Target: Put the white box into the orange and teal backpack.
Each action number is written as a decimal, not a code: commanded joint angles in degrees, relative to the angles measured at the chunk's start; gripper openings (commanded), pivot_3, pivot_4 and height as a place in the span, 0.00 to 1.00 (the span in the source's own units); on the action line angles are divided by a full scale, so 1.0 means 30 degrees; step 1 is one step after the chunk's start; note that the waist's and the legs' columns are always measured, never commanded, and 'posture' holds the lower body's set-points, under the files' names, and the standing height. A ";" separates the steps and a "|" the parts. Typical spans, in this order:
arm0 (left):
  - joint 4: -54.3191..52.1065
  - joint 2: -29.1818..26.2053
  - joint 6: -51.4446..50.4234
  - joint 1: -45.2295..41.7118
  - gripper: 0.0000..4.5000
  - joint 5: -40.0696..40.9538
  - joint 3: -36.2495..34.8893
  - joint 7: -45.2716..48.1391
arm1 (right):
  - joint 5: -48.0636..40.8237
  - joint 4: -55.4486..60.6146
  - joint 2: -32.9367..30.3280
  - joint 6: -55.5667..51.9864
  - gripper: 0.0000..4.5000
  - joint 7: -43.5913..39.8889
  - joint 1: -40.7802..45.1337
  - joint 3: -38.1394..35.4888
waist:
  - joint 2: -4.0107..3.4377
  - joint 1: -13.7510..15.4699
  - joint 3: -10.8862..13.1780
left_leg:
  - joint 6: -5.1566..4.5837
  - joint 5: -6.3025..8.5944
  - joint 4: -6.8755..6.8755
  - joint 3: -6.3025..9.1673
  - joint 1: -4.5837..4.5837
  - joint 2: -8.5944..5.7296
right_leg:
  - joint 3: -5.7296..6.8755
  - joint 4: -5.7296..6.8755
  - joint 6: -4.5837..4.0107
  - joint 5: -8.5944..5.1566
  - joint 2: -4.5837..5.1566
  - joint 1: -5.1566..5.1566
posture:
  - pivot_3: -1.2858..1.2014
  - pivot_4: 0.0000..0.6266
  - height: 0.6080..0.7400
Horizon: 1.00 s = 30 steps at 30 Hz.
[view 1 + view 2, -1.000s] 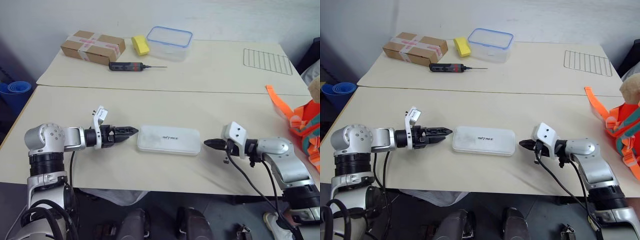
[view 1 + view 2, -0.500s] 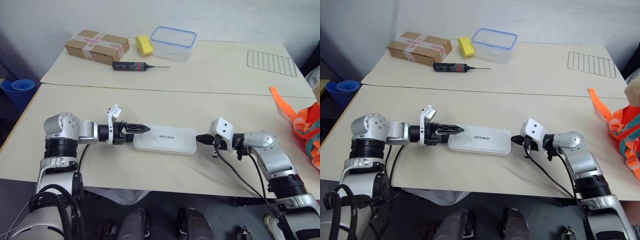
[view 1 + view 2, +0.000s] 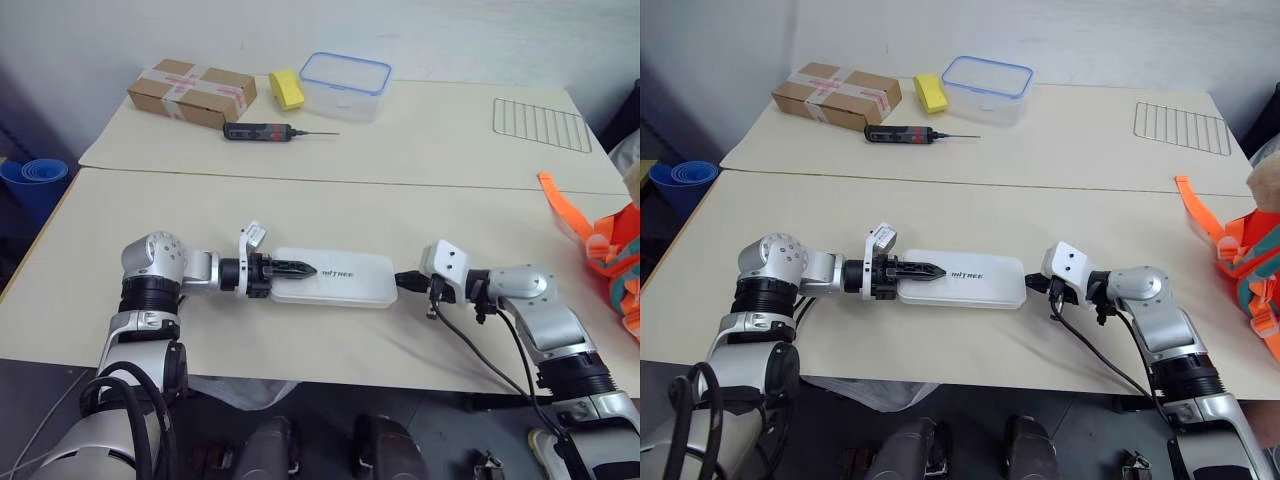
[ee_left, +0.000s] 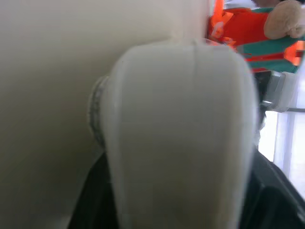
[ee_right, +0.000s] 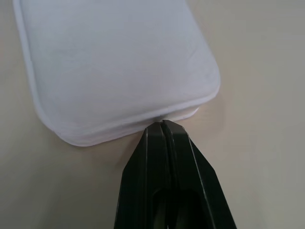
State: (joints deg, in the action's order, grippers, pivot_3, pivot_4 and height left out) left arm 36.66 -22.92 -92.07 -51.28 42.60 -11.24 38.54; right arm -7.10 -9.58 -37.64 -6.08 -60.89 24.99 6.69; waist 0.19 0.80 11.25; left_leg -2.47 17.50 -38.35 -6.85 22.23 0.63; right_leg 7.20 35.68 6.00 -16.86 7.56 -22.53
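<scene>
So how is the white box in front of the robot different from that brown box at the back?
The white box is smooth plastic with rounded corners and small dark lettering; the brown box is cardboard with sharp edges, wrapped in pale tape. The white box lies on the near table between the two end effectors, while the brown box sits on the far table, beside a yellow block. The white one also looks flatter. Both are elongated and lie flat.

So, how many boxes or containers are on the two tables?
3. The white box lies on the near table between the grippers. The brown taped cardboard box and the clear blue-rimmed container stand at the far table's back edge. None seems hidden.
</scene>
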 commanded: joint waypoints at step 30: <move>-1.4798 -0.2406 2.0024 0.9921 0.27 -0.2162 0.5167 1.1134 | -0.7964 0.8459 0.3236 -0.0899 0.99 0.9845 -1.6109 -1.9710 | -0.0081 -0.0433 -0.0049 | 0.0038 0.0103 0.0094 -0.0088 -0.0049 0.0079 | -0.0207 -0.0175 -0.0028 -0.0007 0.0062 -0.0022 | 0.52 0.24 1.00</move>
State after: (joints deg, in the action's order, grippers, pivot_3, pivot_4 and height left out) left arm -6.03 -30.09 -33.30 -20.09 35.19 5.31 70.97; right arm -30.82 17.14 -24.38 -8.97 -32.52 -27.02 -52.79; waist -0.06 -0.50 11.10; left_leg -2.44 17.80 -38.11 -7.15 22.08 0.86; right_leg 6.53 35.16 5.93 -16.88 7.75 -22.60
